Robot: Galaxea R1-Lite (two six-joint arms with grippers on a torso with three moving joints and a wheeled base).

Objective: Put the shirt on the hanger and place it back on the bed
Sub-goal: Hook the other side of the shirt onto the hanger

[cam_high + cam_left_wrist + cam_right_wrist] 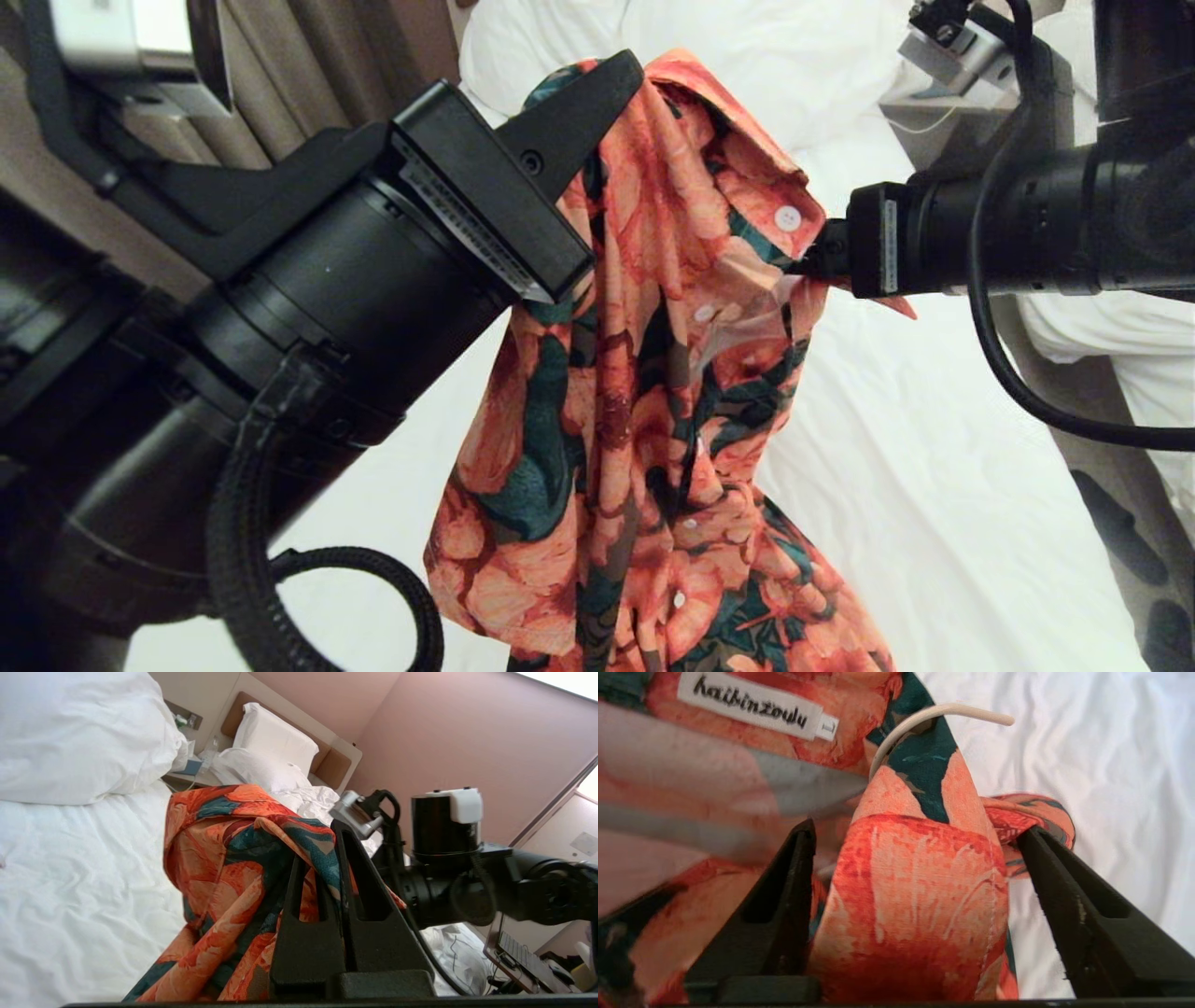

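Note:
The orange-and-green flowered shirt (644, 373) hangs bunched above the white bed (934, 467), its lower part trailing down toward the sheet. My left gripper (597, 103) is shut on a fold at the shirt's top (243, 858), and the cloth is pinched between its fingers (338, 830). My right gripper (915, 833) is open at the collar. A thick fold of shirt (920, 896) lies between its spread fingers. In the head view those fingers are buried in the cloth. The hanger's thin cream hook (924, 716) curves out past the collar near the size label; the rest of it is hidden.
A big white pillow (747, 56) lies at the bed's head, with beige curtains (308, 56) on the left. On the right are patterned carpet (1120, 523) and a second white bed's duvet (1111, 327). A nightstand (187, 772) stands between the two beds.

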